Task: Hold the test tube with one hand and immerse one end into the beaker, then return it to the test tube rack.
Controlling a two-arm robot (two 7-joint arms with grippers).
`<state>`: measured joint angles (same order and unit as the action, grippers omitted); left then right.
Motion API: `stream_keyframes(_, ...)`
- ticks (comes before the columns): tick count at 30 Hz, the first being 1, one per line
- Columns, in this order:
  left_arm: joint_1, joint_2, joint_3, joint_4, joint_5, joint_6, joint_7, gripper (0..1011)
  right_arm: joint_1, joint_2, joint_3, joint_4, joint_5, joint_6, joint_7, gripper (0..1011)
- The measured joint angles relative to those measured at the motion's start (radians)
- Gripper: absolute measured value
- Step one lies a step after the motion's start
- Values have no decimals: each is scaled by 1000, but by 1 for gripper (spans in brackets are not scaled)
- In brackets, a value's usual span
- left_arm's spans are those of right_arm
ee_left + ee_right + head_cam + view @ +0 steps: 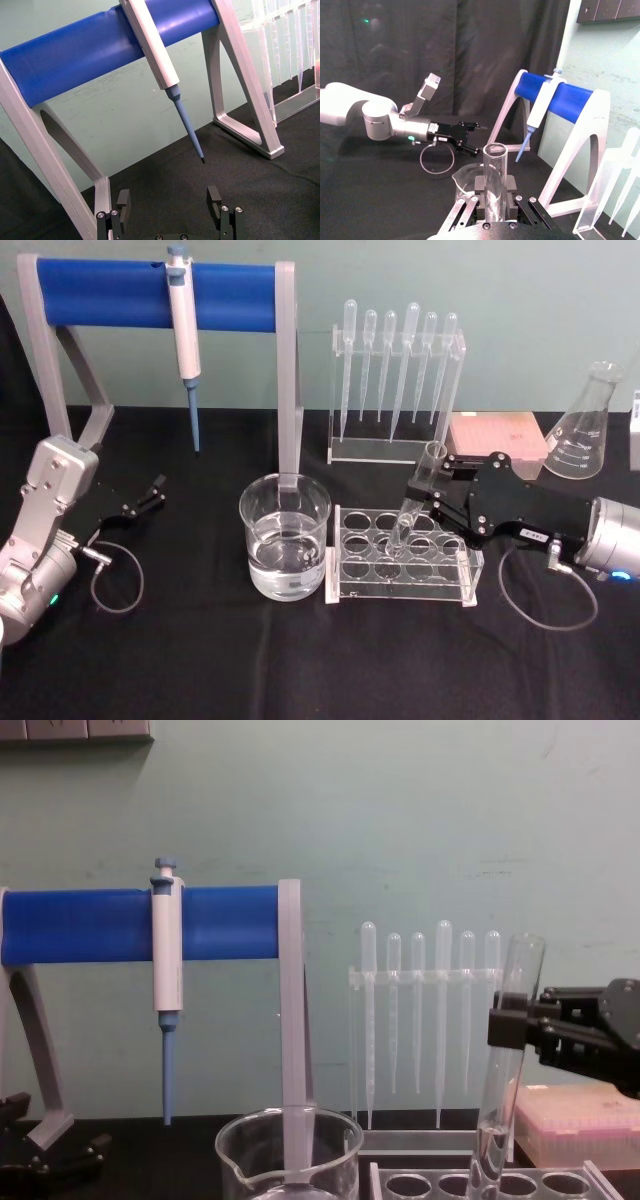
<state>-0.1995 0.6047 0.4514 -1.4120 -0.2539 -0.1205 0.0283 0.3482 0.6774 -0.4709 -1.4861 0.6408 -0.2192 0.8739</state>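
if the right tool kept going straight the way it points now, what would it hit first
Probably the wide clear glass beaker. The black right tool, shut on the long clear glass test tube over the clear plastic rack, points toward the robot's left, where the beaker stands; height is unclear, so it might pass above the rim.

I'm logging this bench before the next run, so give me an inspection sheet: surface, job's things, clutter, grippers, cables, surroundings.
Surface: black cloth, no spills seen.
Job's things: test tube tilted, its lower end in the clear rack; beaker part full of clear liquid, left of the rack.
Clutter: droppers hanging in their stand, pipette on the blue bar stand, pink box, flask.
Grippers: right gripper shut on the test tube; left gripper open, idle at the left.
Cables: a looped wire at the left wrist, another at the right.
Surroundings: green wall, dark curtain.
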Motion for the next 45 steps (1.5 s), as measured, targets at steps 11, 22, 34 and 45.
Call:
stream_keyframes(11,0,0,0,0,0,0,0,1000,2,-20,-19,39,-43,-18,0,241)
stream_keyframes(22,0,0,0,0,0,0,0,1000,1,-49,-30,100,-92,-46,-14,241)
stream_keyframes(34,0,0,0,0,0,0,0,1000,2,-54,-29,111,-97,-52,-14,257)
stream_keyframes(45,0,0,0,0,0,0,0,1000,2,-53,-29,108,-96,-51,-15,599)
